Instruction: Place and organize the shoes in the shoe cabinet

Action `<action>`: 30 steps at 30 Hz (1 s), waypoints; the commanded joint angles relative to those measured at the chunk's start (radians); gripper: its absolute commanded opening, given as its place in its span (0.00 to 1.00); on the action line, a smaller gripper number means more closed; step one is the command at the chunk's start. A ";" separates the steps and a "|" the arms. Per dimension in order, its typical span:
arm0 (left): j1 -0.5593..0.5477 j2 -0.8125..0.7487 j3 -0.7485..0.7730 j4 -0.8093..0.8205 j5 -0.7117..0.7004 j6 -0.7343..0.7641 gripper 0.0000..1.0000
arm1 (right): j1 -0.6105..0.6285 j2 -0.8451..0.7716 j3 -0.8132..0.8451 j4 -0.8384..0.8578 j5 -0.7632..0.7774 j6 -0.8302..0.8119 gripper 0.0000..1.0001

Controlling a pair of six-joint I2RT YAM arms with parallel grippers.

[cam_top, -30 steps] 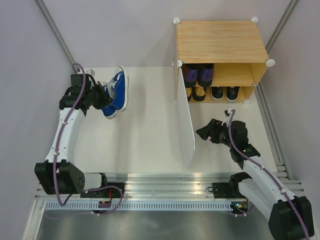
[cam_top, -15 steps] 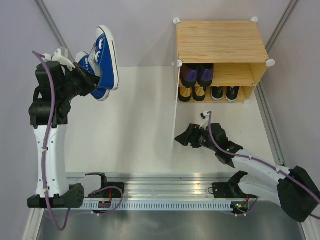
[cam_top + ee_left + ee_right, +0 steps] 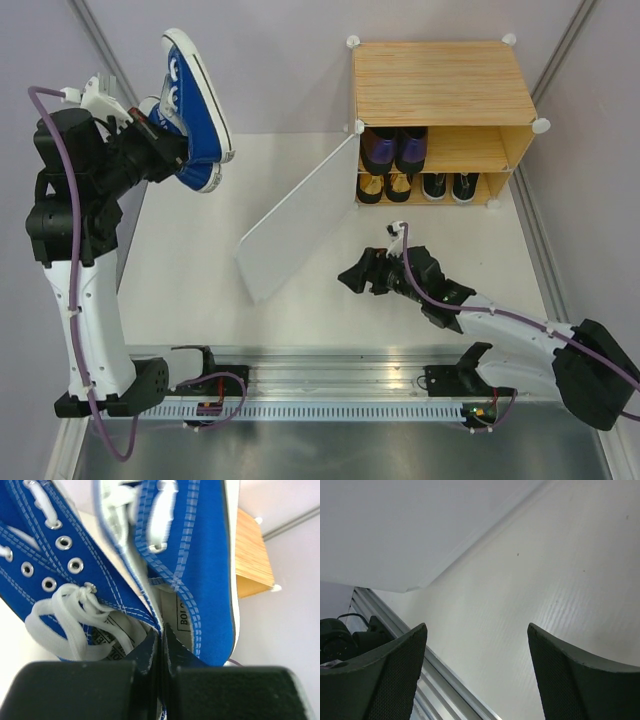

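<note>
Upper left of the table (image 3: 200, 280), lifted clear of it: left fingers (image 3: 156, 652) pinched shut on the inner collars of the blue sneakers (image 3: 195, 110), both shoes held together, toes up and away. Far right: shoe cabinet (image 3: 440, 85), its white door (image 3: 295, 220) angled open toward mid-table. Top shelf: purple dress shoes (image 3: 395, 148). Bottom shelf: gold shoes (image 3: 385, 187) left, black shoes (image 3: 448, 186) right. Right fingers (image 3: 355, 277) spread wide, holding nothing, low near the door's free edge.

Right gripper (image 3: 476, 630) spread wide over the table (image 3: 560, 570).
Beyond its 2 fingers (image 3: 375, 675): the white door panel (image 3: 395, 530); a metal rail (image 3: 385, 612) beside 1 finger.
</note>
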 commanded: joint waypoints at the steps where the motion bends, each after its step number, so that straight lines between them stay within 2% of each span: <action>1: 0.003 0.011 0.161 0.187 0.120 -0.022 0.02 | -0.008 -0.102 0.032 -0.096 0.106 -0.050 0.85; 6: -0.046 0.076 0.208 0.187 0.140 -0.052 0.02 | -0.013 -0.280 0.117 -0.414 0.373 -0.061 0.86; 9: -0.176 0.114 0.255 0.177 0.028 -0.033 0.02 | -0.014 -0.398 0.172 -0.549 0.505 -0.062 0.87; 10: -0.263 0.145 0.290 0.169 -0.011 -0.022 0.02 | -0.014 -0.450 0.202 -0.576 0.524 -0.068 0.87; 11: -0.304 0.159 0.310 0.161 -0.074 -0.017 0.02 | -0.014 -0.475 0.218 -0.627 0.562 -0.071 0.87; 15: -0.480 0.235 0.395 0.157 -0.177 -0.002 0.02 | -0.014 -0.576 0.307 -0.762 0.680 -0.070 0.87; 17: -0.600 0.274 0.438 0.157 -0.258 0.013 0.02 | -0.013 -0.633 0.362 -0.843 0.743 -0.059 0.87; 19: -0.702 0.295 0.461 0.167 -0.305 0.049 0.02 | -0.014 -0.689 0.414 -0.891 0.850 -0.055 0.87; 22: -0.796 0.334 0.467 0.175 -0.362 0.075 0.02 | -0.014 -0.746 0.462 -0.960 0.979 -0.073 0.88; 26: -0.950 0.370 0.461 0.183 -0.463 0.136 0.02 | -0.014 -0.795 0.491 -0.989 1.038 -0.094 0.88; 30: -1.082 0.416 0.395 0.189 -0.469 0.146 0.02 | -0.014 -0.808 0.514 -1.024 1.090 -0.111 0.88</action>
